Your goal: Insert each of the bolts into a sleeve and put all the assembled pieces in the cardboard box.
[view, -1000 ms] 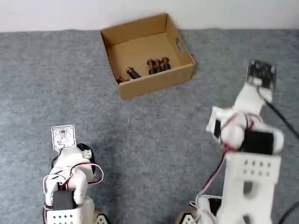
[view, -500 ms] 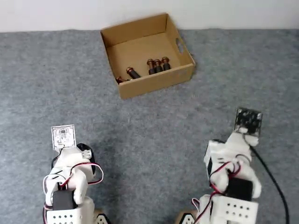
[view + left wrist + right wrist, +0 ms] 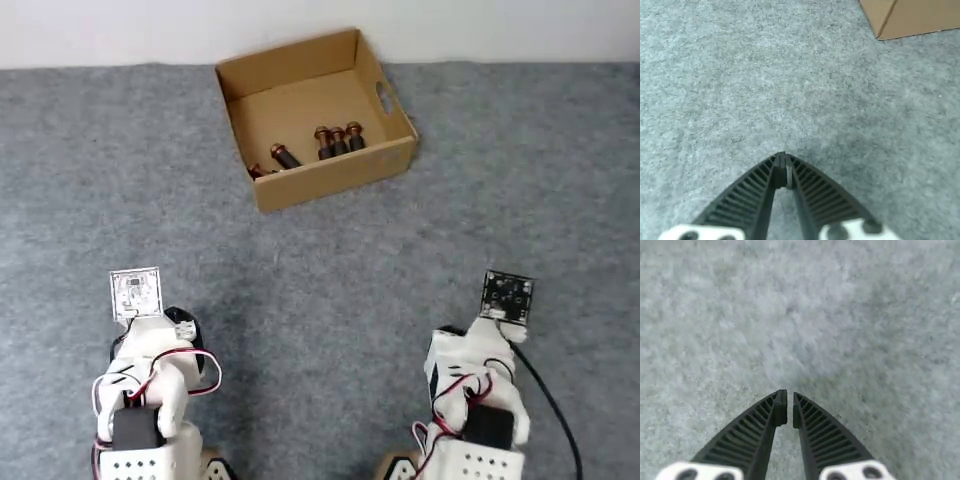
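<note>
The cardboard box (image 3: 313, 115) stands open at the far middle of the grey carpeted table, and one corner of the cardboard box (image 3: 910, 17) also reaches into the left wrist view. Several assembled bolt-and-sleeve pieces (image 3: 338, 138) lie along its near wall, one of them (image 3: 285, 156) a little apart. My left arm (image 3: 150, 370) is folded at the near left; its gripper (image 3: 781, 161) is shut on nothing, just above bare carpet. The right arm (image 3: 475, 375) is folded at the near right. Its gripper (image 3: 788, 396) is shut and holds nothing, with only a hairline gap between the tips, over bare carpet.
Grey carpet (image 3: 330, 280) covers the table between the box and both arms. A pale wall (image 3: 120, 30) runs along the far edge behind the box.
The right arm has pulled back from its raised, extended pose and folded down to the near right. The left arm and the box contents have not moved.
</note>
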